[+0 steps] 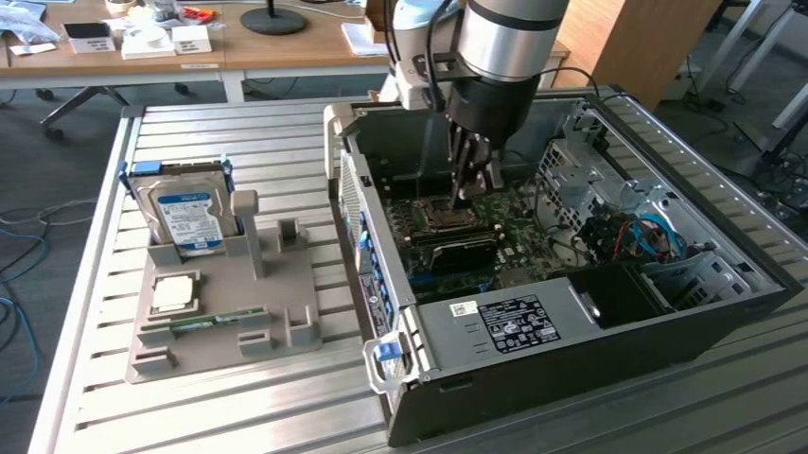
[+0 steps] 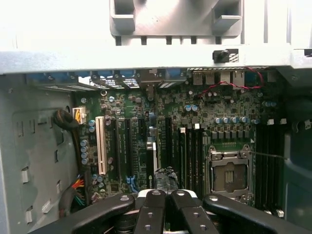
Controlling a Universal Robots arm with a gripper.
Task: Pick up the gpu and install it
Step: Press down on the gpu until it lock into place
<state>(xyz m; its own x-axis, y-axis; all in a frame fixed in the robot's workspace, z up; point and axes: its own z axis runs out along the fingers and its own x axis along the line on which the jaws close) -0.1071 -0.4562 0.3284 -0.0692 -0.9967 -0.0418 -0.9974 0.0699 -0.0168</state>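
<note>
Green card: the gpu (image 1: 461, 252), a thin green circuit board with a black cooler block on one face, stands on edge inside the open black and grey computer case (image 1: 707, 312). It is down among the expansion slots of the green motherboard (image 1: 531, 213), beside the square silver processor socket (image 1: 440, 219).
Jaws: together, reaching down into the case just above the board. In the exterior view they look a little clear of the card.
Contact: I cannot tell whether the tips touch the card's top edge or sit just off it.
Risk, seating: the card may be only partly home. A push off the slot's line could tilt it and strain the connector.
Risk, socket: the tips hang close to the open processor socket. A sideways drift could scrape its contacts.
Risk, wiring: red and black leads and blue cables (image 1: 657, 236) lie near the arm's path and could snag.
Hidden: the card's bottom edge and the slot are covered by the cooler and by the jaws in the wrist view, so full insertion cannot be judged.
Hard to make out: the pale end bracket and whether it meets the case's rear opening.
Cut off: the arm above the wrist.
Counter: the slatted metal counter (image 1: 227, 407) carries the case.
</note>
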